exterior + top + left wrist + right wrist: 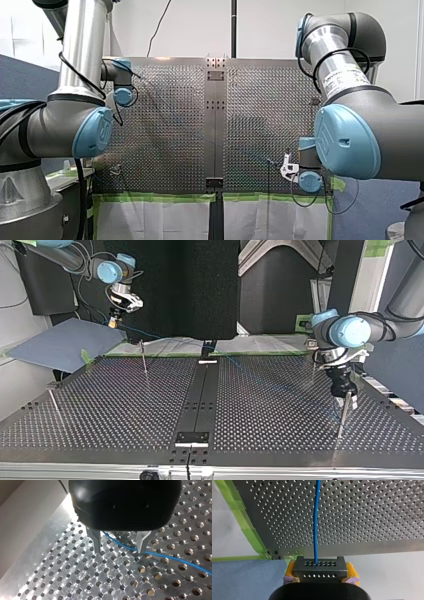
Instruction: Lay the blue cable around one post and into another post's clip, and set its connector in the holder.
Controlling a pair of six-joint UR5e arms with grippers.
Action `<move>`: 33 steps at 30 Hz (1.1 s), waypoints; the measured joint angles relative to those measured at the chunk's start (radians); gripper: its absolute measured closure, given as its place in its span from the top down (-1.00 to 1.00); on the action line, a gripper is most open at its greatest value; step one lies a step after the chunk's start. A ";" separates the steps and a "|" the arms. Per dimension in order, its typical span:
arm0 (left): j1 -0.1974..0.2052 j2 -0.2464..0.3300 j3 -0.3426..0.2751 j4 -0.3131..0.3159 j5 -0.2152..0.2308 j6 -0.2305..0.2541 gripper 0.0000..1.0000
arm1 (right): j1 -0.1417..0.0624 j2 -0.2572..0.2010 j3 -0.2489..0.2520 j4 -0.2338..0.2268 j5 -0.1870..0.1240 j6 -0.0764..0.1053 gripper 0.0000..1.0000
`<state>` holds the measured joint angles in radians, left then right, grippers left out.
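Our left gripper (119, 551), black w/ metal fingers spread, hangs over the thin blue cable (175, 559), which runs approx. 10-to-4 o'clock between them on the perforated metal table (75, 580). Our right gripper (320, 573), yellow pads, pinches the dark grey connector block (319, 566); cable leaves it at 12 o'clock.

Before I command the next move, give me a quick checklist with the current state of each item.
1. Right gripper holds the connector: ok, yellow pads clamp both its sides.
2. Blue cable leaves the connector straight, no kink: ok.
3. Left gripper open: ok, its metal fingers stand apart.
4. Cable lies between the left fingers: ok, ungripped, running close by one fingertip.
5. Cable around the post beside the left gripper: cannot tell.
6. Connector set in the holder: not ok, it is in the right gripper.
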<state>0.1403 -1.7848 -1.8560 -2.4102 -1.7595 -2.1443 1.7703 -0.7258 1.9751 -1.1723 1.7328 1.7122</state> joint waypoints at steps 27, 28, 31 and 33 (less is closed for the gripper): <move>-0.003 -0.001 0.000 0.000 0.000 0.022 0.40 | -0.044 0.088 -0.079 -0.025 -0.190 -0.111 -1.00; -0.003 0.000 0.000 0.000 0.000 0.023 0.40 | -0.047 0.088 -0.079 -0.026 -0.197 -0.118 -1.00; -0.004 0.000 0.000 0.000 0.000 0.026 0.40 | -0.060 0.088 -0.080 -0.037 -0.221 -0.131 -1.00; -0.004 0.000 0.000 -0.001 0.000 0.030 0.40 | -0.074 0.088 -0.080 -0.043 -0.239 -0.133 -1.00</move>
<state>0.1365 -1.7849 -1.8558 -2.4115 -1.7598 -2.1145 1.6959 -0.6377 1.8954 -1.2149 1.4941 1.5793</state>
